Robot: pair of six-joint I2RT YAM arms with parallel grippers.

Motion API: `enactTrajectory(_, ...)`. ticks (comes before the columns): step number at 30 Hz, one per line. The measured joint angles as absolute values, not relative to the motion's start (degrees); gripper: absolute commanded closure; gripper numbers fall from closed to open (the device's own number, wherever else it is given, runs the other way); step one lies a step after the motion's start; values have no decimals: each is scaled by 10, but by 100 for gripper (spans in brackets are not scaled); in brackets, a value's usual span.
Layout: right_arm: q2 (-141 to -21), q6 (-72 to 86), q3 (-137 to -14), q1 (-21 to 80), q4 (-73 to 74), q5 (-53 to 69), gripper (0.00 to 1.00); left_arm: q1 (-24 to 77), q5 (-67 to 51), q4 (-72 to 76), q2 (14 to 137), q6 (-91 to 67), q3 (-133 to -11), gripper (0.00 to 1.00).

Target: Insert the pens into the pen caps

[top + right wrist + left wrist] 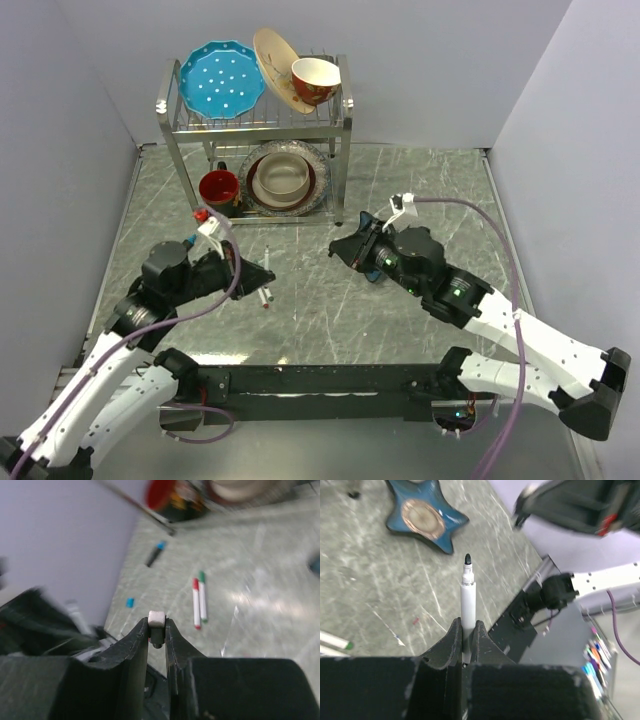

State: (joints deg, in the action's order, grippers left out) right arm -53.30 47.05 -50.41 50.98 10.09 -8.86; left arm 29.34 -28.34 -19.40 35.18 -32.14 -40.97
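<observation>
Now the left claw (466, 626) is clamping tight on a white pen (467, 592), leaving its black tip sticking out bare, seemingly so a cap can go onto it. Between the arms a red pen (195, 602) and a green pen (202, 595) are lying side by side on the table (260, 580), a dark marker (154, 554) and a blue cap (130, 602) lying apart from them. The right claw (157, 626) is pinching a tiny cap (156, 618) at its fingertips, jaws nearly together; blur is hiding which way the cap's mouth is facing.
</observation>
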Motion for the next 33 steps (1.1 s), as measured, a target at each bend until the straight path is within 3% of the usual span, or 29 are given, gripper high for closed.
enactTrajectory(6,-577,341,-553,510,-2,45,100,293,-360,-183,405,-304,-410,99)
enactTrajectory(13,-633,311,-566,510,-105,171,100,293,-397,-182,384,-278,-410,99)
enactTrajectory(33,-678,379,-567,509,-202,220,100,293,-391,-173,333,-271,-408,99)
